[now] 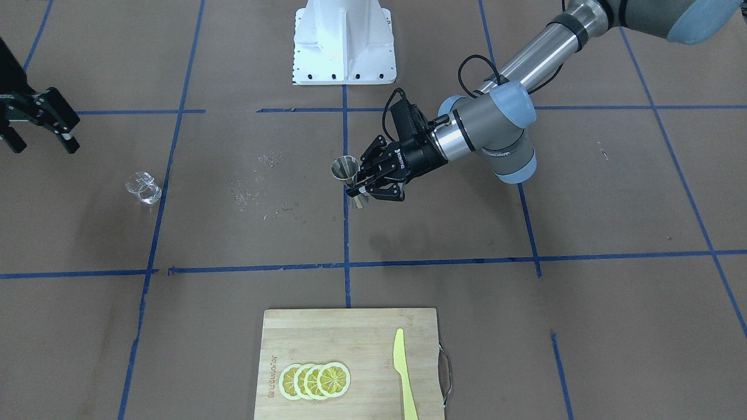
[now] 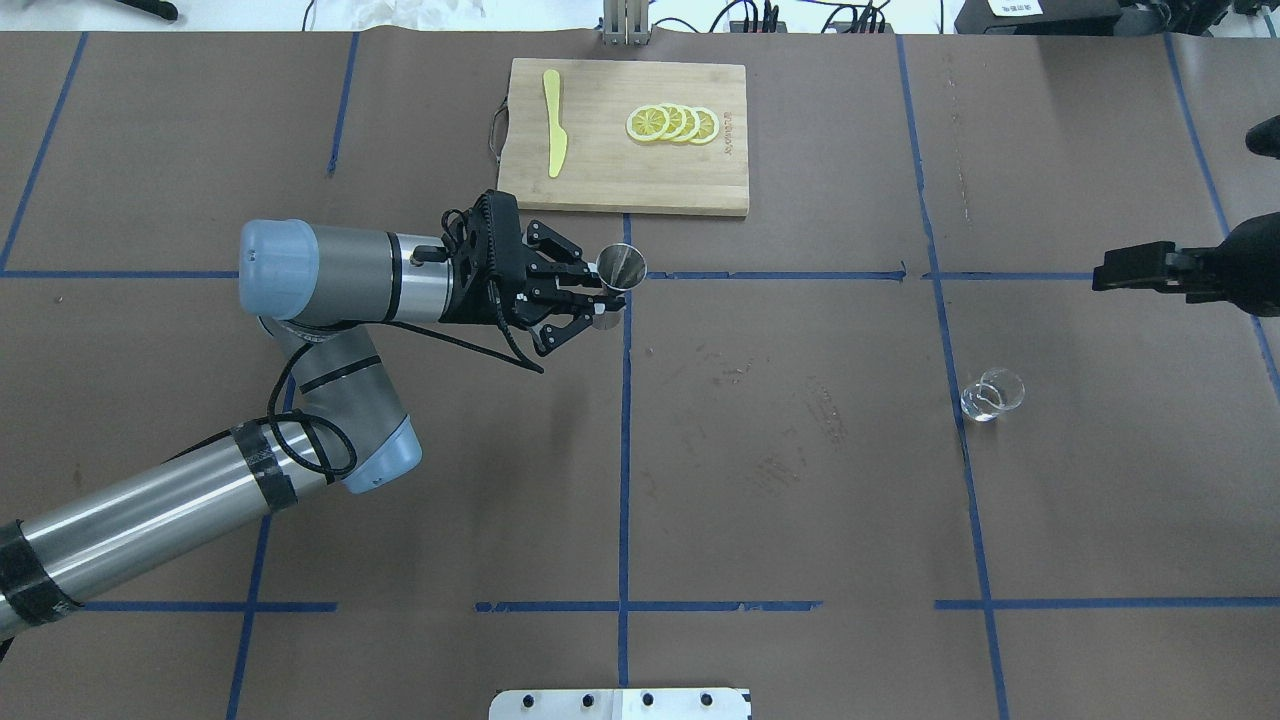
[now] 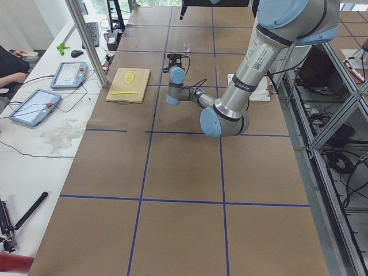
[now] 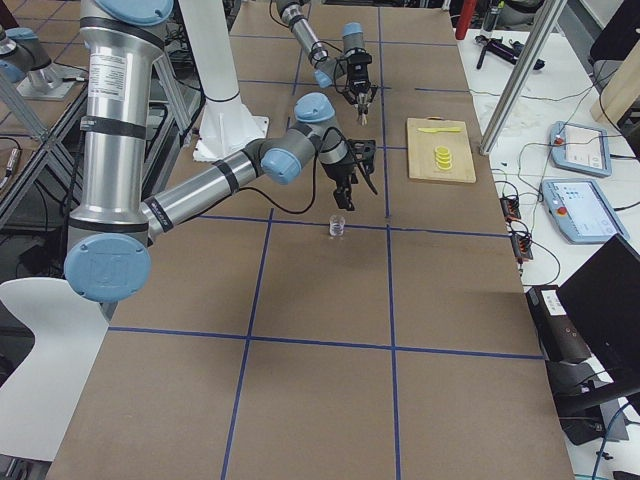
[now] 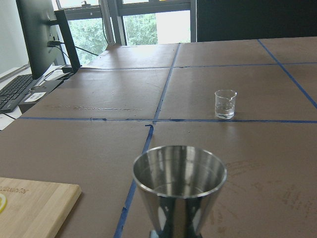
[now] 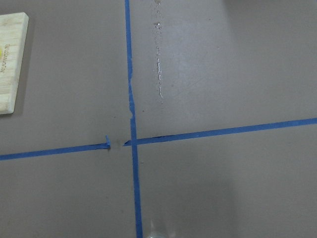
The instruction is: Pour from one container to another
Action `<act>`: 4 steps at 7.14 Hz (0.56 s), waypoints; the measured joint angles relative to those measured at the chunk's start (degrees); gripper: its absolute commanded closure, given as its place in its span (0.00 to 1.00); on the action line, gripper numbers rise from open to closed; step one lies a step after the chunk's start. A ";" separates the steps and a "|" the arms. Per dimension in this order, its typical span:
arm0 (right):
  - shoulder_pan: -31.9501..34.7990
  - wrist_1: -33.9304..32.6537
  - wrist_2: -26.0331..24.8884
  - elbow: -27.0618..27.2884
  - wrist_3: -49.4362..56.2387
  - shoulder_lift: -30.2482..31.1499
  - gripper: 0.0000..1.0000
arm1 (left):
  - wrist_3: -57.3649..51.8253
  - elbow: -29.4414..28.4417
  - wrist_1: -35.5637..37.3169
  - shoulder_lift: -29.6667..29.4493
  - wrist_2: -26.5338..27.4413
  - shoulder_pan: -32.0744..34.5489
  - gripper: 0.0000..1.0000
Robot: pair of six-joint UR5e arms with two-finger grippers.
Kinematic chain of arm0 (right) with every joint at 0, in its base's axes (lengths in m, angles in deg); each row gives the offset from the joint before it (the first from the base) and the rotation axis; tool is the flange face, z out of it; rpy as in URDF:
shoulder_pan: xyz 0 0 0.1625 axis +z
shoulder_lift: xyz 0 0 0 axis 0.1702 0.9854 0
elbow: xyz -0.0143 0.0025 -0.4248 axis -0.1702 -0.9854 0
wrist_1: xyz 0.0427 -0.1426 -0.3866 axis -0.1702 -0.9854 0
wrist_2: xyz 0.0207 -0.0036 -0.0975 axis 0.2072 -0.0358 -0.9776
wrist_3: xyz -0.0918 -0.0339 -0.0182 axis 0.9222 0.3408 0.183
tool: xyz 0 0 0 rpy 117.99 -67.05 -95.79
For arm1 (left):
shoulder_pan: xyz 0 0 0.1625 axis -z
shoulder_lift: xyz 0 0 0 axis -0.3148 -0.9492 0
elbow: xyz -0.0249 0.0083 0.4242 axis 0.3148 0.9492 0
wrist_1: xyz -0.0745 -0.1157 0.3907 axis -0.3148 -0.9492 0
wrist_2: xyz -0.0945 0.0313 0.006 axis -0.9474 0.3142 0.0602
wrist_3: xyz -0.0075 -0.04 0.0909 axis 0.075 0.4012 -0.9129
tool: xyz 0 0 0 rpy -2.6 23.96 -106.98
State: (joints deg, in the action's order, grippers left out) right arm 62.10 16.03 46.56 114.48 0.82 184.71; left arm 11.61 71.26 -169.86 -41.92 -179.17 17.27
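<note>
Metal jigger [image 5: 179, 191]: looks empty, held upright | glass cup [image 5: 225, 104]: contents unclear

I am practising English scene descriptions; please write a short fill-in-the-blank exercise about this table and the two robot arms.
The left gripper is shut on the silvery metal hourglass-shaped jigger, whose open mouth faces ____.
The small clear glass cup stands on the table, and the right gripper holds ____.
On the wooden cutting board, beside the yellow knife, lie ____ lemon slices.
Missing words: up; nothing; four.
</note>
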 measured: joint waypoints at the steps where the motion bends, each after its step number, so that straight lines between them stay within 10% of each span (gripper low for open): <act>1: -5.74 1.30 -8.30 0.60 -4.62 0.23 0.00 | 0.00 0.00 0.00 0.06 0.00 -0.01 1.00; 4: -22.49 2.38 -35.00 0.81 -15.07 2.05 0.00 | 0.02 0.29 -0.07 0.36 0.00 -0.02 1.00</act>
State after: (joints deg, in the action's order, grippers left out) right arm 39.61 18.42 11.56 115.29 -14.25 186.77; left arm 11.63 71.56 -169.93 -41.56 -179.17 17.25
